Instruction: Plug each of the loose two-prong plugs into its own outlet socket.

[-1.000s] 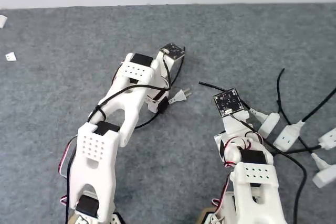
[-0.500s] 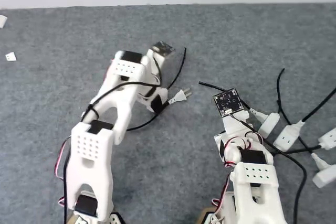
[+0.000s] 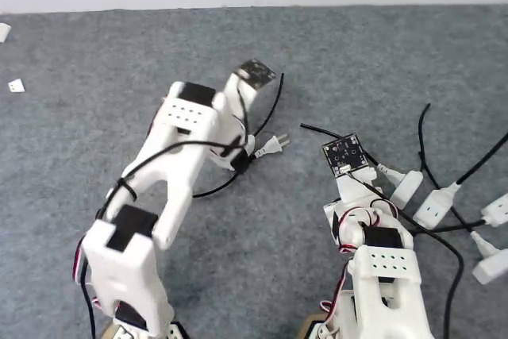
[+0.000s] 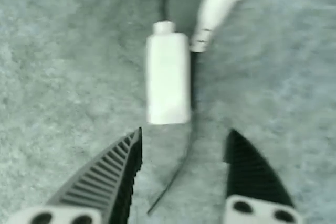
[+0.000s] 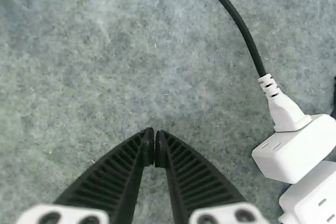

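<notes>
Nearest the arm bases, the right gripper (image 5: pixel 154 141) is pinched shut on nothing over the grey felt counter (image 5: pixel 79 51). Just beside it lies a white blocky outlet socket (image 5: pixel 296 148) with a white moulded plug on a black cord (image 5: pixel 283 111) already seated in it, so that pair looks done. Farther out, the left gripper (image 4: pixel 184 132) hangs with its jaws spread wide and empty above a white rectangular block on a black cord (image 4: pixel 168 77). I take the block for another socket, though its face is too blurred to be sure. Just beside the block's far end lies the loose tapered white two-prong plug (image 4: pixel 212 11), prongs pointing away from the arm. The step in hand appears to be the approach to a pickup. The next move calls for shifting the left gripper onto the plug's body rather than the block and closing across its sides with the prongs left free. The right gripper would likely need to open to steady a socket.
</notes>
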Controlling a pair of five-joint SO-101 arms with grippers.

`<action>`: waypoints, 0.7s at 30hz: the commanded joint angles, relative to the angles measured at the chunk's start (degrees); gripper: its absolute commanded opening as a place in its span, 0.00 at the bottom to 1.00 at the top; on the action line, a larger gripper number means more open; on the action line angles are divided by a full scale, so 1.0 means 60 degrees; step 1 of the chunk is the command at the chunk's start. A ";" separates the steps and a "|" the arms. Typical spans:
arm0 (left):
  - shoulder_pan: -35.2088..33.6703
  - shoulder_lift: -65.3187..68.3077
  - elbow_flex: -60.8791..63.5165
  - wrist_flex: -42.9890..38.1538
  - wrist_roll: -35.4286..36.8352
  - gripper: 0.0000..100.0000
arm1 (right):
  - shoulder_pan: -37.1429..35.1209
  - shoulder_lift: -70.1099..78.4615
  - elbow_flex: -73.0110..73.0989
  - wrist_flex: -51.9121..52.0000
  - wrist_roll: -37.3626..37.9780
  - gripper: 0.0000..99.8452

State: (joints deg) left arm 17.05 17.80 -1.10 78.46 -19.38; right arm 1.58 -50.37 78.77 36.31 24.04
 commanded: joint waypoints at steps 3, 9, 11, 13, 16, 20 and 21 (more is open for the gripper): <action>0.1172 -0.0982 0.0579 -0.0571 -0.0117 0.03 | -0.0110 -0.0198 -0.0015 -0.0183 0.0132 0.01; 0.1216 -0.0234 0.0579 -0.1333 -0.0864 0.01 | -0.0110 -0.0198 -0.0015 -0.0183 0.0132 0.01; 0.1114 0.0132 0.0564 -0.1582 -0.0996 0.01 | -0.0110 -0.0198 -0.0015 -0.0183 0.0132 0.01; 0.0938 0.0352 0.0535 -0.1758 -0.0982 0.01 | -0.0110 -0.0198 -0.0015 -0.0183 0.0132 0.01; 0.0542 0.0571 0.0081 -0.1568 -0.0982 0.01 | -0.0110 -0.0198 -0.0015 -0.0183 0.0132 0.01; 0.0190 0.0703 -0.0359 -0.1333 -0.0982 0.01 | -0.0110 -0.0198 -0.0015 -0.0183 0.0132 0.01; 0.0176 0.0703 -0.0388 -0.1319 -0.0982 0.01 | -0.0110 -0.0198 -0.0015 -0.0183 0.0132 0.01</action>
State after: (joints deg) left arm 19.16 22.46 0.13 69.76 -24.66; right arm 1.58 -50.37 78.77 36.31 24.04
